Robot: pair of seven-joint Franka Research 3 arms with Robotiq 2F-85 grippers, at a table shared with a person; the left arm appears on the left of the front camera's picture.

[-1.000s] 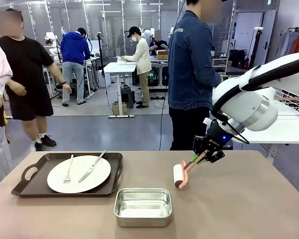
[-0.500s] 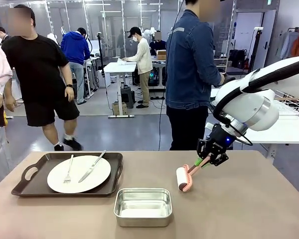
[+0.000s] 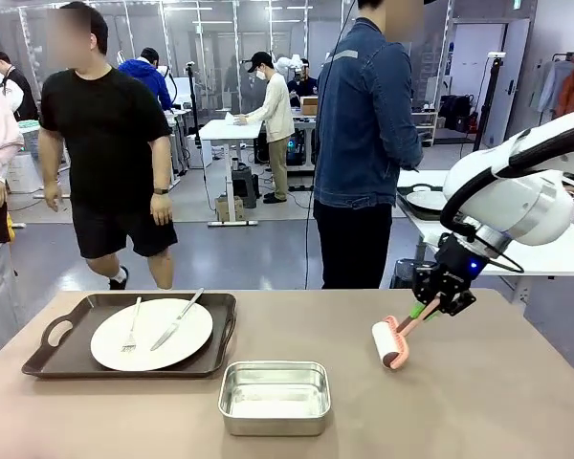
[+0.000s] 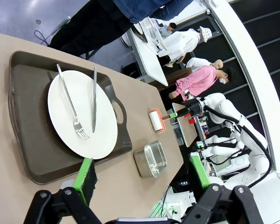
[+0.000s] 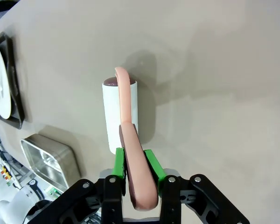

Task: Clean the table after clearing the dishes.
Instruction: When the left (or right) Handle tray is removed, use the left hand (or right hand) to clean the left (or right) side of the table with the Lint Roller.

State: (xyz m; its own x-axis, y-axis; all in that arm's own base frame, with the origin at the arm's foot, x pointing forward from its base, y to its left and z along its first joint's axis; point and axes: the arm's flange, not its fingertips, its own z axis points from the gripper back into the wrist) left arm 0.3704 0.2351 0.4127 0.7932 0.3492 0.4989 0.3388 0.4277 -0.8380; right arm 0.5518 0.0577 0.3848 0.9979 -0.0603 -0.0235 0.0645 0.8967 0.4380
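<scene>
A brownish-taupe table [image 3: 478, 411] spans the lower half of the front view. A person in a denim jacket [image 3: 368, 124] stands at its far edge, upper centre, turned toward a white table [image 3: 555, 251] at right that carries a second plate [image 3: 429, 199].

The white right arm [image 3: 512, 196] enters from the right edge and slopes down to mid-right. Its right claw [image 3: 430, 308] is clamped on the pink handle of a lint roller [image 3: 390, 344]. In the right wrist view the 2 green pads [image 5: 117, 164] pinch that handle at bottom centre. The white roll points down and left toward the tabletop; whether it touches cannot be told.

At lower left, 1 dark brown handled tray [image 3: 67, 361] lies on the table, holding 1 round white plate [image 3: 187, 337].

A square steel pan [image 3: 274, 397] sits at bottom centre, just beside the tray's near right corner and well apart from the roller.

A silver knife [image 3: 177, 318] lies diagonally across the plate, and a fork [image 3: 131, 328] lies to its left.

In the left wrist view the left claw [image 4: 141, 161] hangs above the table at the bottom of the frame, fingers spread wide and holding nothing, near the tray's edge.
</scene>
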